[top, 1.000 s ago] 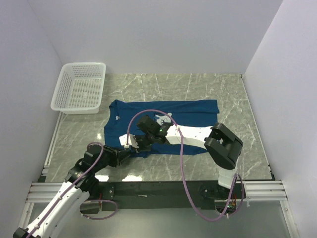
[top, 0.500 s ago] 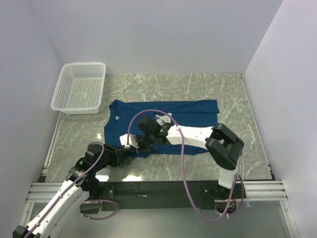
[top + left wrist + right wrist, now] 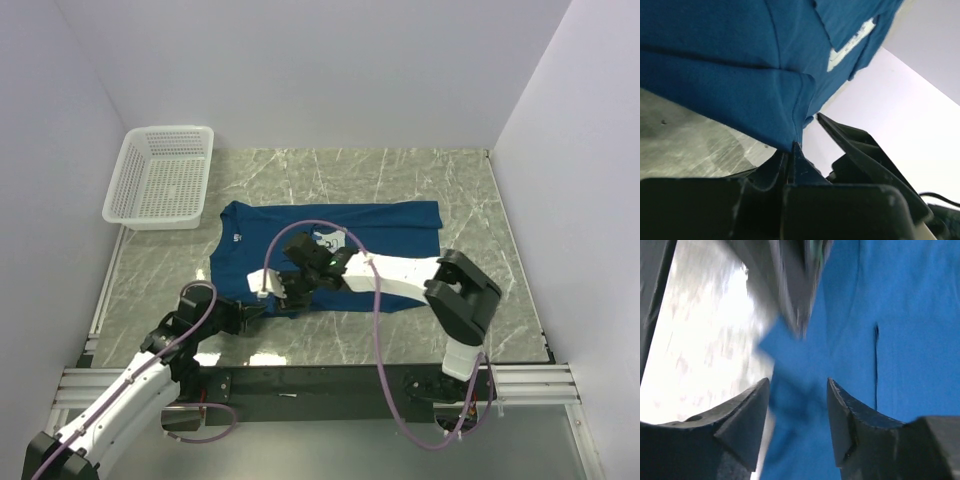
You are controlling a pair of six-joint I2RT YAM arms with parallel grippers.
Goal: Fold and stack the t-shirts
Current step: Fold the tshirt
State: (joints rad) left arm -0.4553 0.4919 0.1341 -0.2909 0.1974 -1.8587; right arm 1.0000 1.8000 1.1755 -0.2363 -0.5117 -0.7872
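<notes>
The navy t-shirt (image 3: 390, 225) lies spread flat in the middle of the table, its pale print (image 3: 326, 241) half hidden under the right arm. My left gripper (image 3: 266, 305) is at the shirt's near edge. In the left wrist view it (image 3: 793, 146) is shut on a pinched fold of the blue t-shirt (image 3: 740, 75). My right gripper (image 3: 295, 289) hovers just beside it over the same edge. In the right wrist view its jaws (image 3: 797, 390) stand open, with the t-shirt (image 3: 900, 340) below and nothing between them.
A white lattice basket (image 3: 160, 177) stands at the far left corner of the marble table (image 3: 460, 185). White walls close in on three sides. The right arm's pink cable (image 3: 375, 330) loops over the near edge of the shirt.
My right gripper has opened and let go of the shirt's near edge. My left gripper has shut on that edge. Both arms shifted slightly.
</notes>
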